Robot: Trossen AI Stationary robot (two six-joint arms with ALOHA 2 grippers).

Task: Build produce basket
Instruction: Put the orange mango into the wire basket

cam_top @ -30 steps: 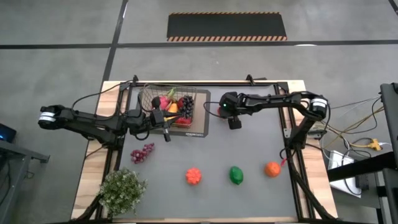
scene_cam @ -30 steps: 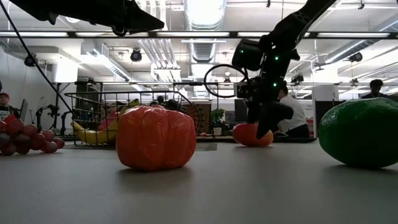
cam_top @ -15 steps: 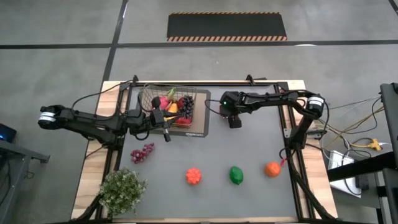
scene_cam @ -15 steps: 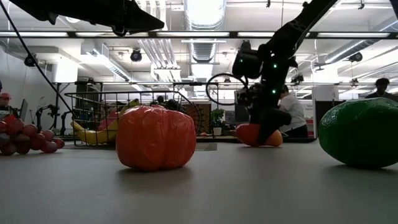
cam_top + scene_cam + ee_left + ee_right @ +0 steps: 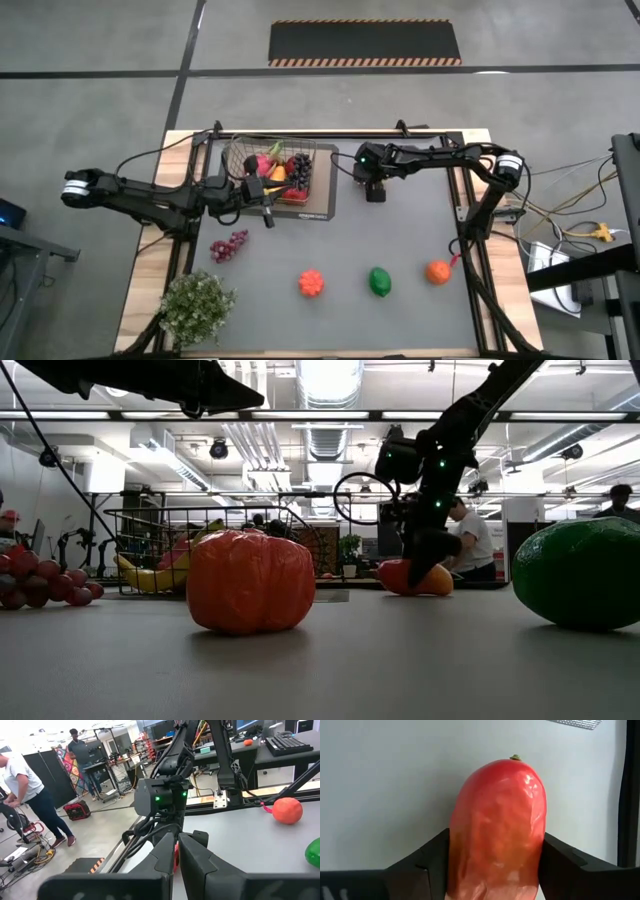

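On the table (image 5: 400, 240), a grey top with wooden edges, both dark arms reach in from the sides toward its far part. The basket (image 5: 278, 172) stands on a flat dark mat (image 5: 322, 205) at the far left, and it already holds a banana (image 5: 150, 576), a pink dragon fruit, dark grapes and other produce. A leafy potted plant (image 5: 196, 305) sits at the near left corner. The right gripper (image 5: 374, 192) is down at the table just right of the mat, its fingers (image 5: 432, 857) touching the two sides of a red mango (image 5: 497, 827) that lies on the surface; the jaws pinch the mango. The left gripper (image 5: 266, 216) hangs above the basket's near edge with its jaws pressed together and nothing between them. Along the near part of the table lie a green pepper (image 5: 380, 281), a lumpy orange-red fruit (image 5: 312, 283) and an orange (image 5: 437, 271), well apart from one another. A bunch of purple grapes (image 5: 228, 246) lies near the left edge, between the basket and the plant.
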